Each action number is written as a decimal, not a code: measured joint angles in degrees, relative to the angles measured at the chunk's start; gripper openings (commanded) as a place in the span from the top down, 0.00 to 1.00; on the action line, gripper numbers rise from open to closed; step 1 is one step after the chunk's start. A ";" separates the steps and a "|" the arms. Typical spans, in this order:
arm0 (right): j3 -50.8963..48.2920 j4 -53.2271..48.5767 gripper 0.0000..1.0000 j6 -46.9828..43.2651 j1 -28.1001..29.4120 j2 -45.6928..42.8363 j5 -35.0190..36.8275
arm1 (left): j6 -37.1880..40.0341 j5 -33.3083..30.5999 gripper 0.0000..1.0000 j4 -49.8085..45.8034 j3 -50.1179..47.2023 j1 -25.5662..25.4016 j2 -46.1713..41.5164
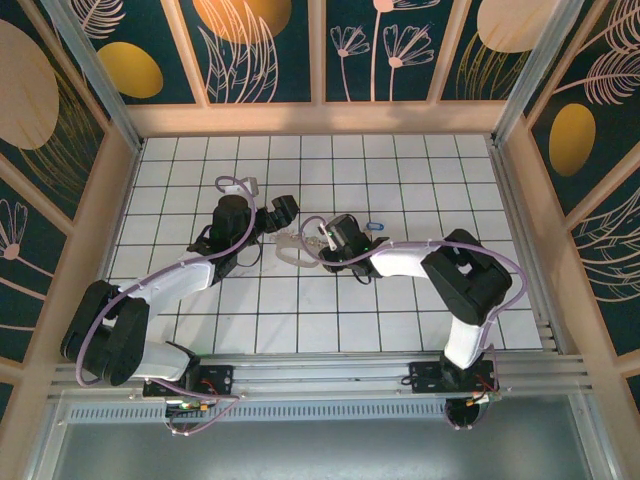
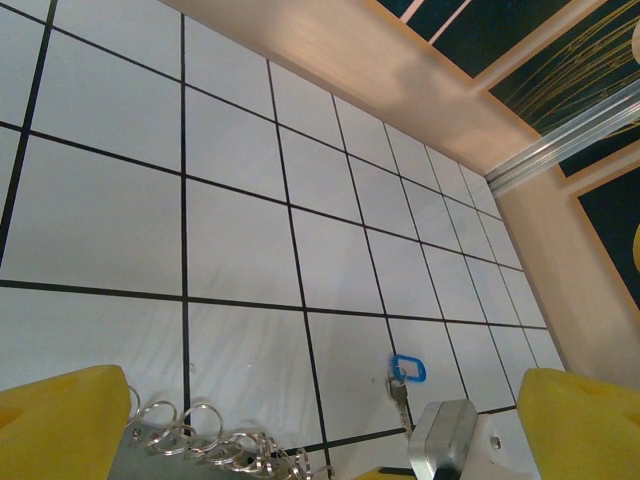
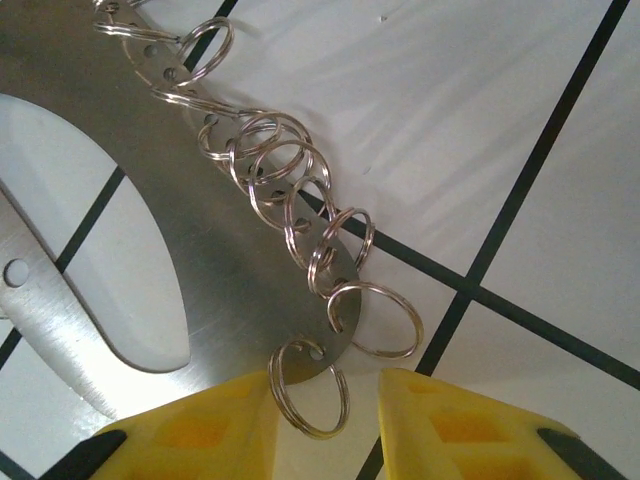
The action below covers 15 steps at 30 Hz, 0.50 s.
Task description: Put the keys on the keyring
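When you look down from above, your two claws meet near the middle of the white tiled surface (image 1: 420,170). Your left claw (image 1: 282,213) is just beside the keyring (image 1: 288,250), and your right claw (image 1: 320,238) comes at it from the other side. The key (image 1: 375,226) with the blue head lies flat on the surface. It is close to your right claw and apart from the keyring.

From your left wrist, the left claw (image 2: 320,440) is wide open. Its yellow fingers (image 2: 60,425) are far apart and hold nothing. The little silver rings (image 2: 225,445) sit low between them, and the key (image 2: 405,372) lies a bit farther off, by a black line.

From your right wrist, the keyring (image 3: 200,250) is a flat silver plate with a big oval hole. The rings hang from small holes along its edge. The right claw (image 3: 330,420) is a little open. One ring (image 3: 308,390) sits in the gap between its yellow fingers (image 3: 200,435), but they are not squeezing it.
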 measured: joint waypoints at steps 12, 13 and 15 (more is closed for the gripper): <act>1.62 -0.42 0.90 -0.55 0.00 0.98 0.50 | -0.02 0.20 0.01 0.35 0.00 0.00 0.02; 1.64 -0.42 0.93 -0.66 0.00 0.98 0.50 | -0.02 0.20 0.01 0.35 0.00 0.00 0.02; 1.73 -0.39 1.00 -1.09 0.00 0.98 0.50 | -0.02 0.28 0.01 0.35 0.00 0.00 0.02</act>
